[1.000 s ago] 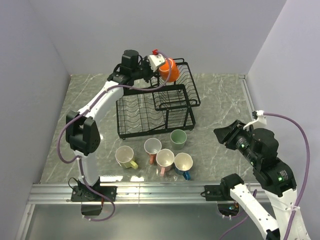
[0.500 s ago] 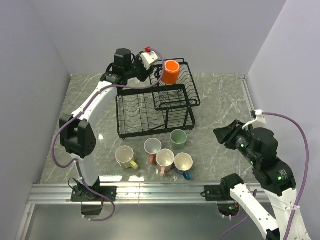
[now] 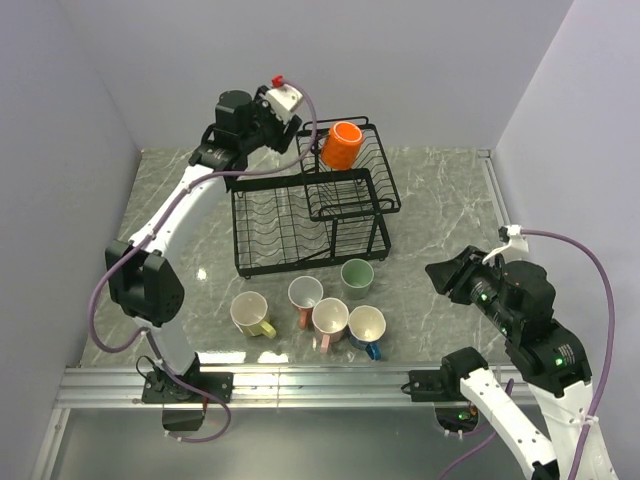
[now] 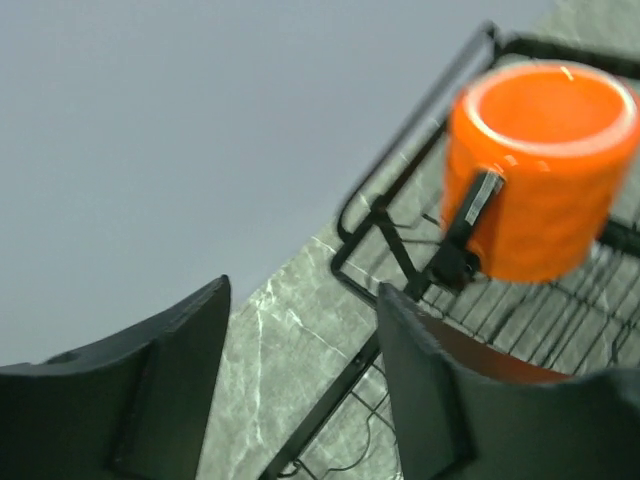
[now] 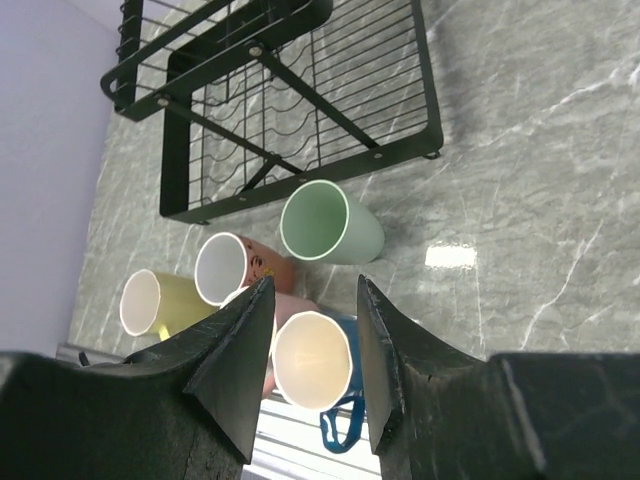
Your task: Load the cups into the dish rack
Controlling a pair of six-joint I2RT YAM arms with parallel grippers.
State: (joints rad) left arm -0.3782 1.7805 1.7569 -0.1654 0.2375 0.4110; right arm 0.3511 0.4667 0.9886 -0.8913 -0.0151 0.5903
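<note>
The orange cup (image 3: 342, 145) (image 4: 535, 185) rests tilted in the raised upper basket of the black wire dish rack (image 3: 236, 235) (image 4: 420, 120) (image 5: 428, 90). My left gripper (image 3: 305, 128) (image 4: 305, 290) hangs open and empty just left of it, apart from it. On the table in front of the rack stand the yellow cup (image 3: 250, 314) (image 5: 155, 302), two pink cups (image 3: 305, 294) (image 3: 330, 319), the blue cup (image 3: 367, 328) (image 5: 312, 360) and the pale green cup (image 3: 357, 277) (image 5: 328, 223). My right gripper (image 3: 445, 275) (image 5: 315, 282) is open, raised to their right, holding nothing.
The rack's lower tray with plate slots (image 3: 275, 235) holds nothing. Grey walls close in the marble table at the back and both sides. A metal rail (image 3: 320, 378) runs along the near edge by the arm bases.
My left gripper opened, let go of the orange cup and drew back to the left and up. The cup stays in the upper basket. The right arm barely moved.
</note>
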